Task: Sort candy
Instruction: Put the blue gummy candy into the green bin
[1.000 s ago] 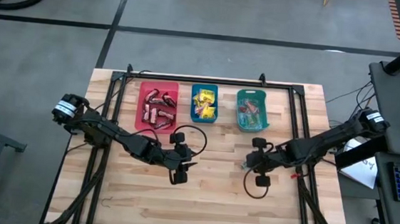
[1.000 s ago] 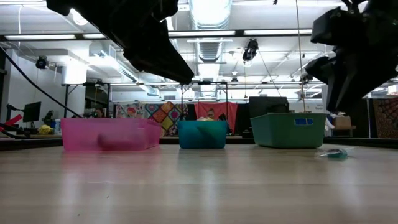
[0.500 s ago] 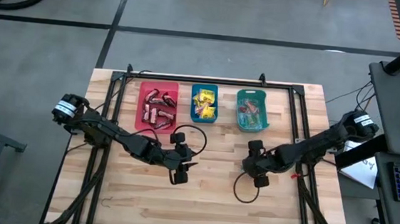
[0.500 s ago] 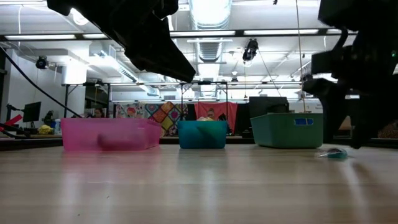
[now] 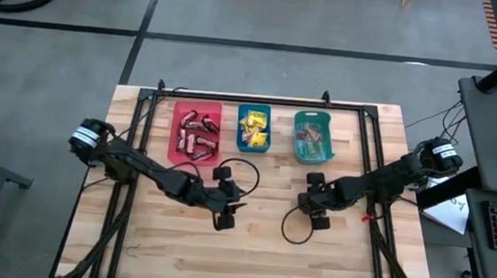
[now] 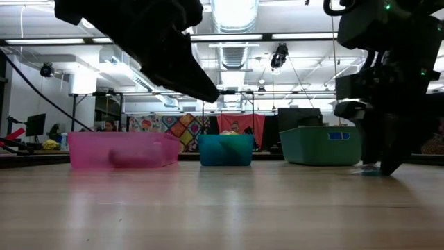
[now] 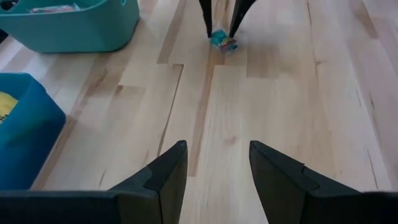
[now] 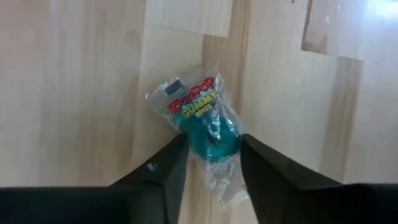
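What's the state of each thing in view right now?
Red bin: upright, holds brown-red bars.
Blue bin: upright, holds yellow packets.
Teal bin: upright, holds mixed pieces.
Teal gummy candy: wrapped, lying on the table.
Right end effector: straddling the candy; whether it is clamped cannot be told.
Left end effector: open, empty.

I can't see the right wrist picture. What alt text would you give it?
A small clear-wrapped teal candy with a red and yellow label lies on the pale wooden table, and the right gripper has its two dark fingers standing on either side of the sweet's near end. Whether they grip it yet cannot be told.
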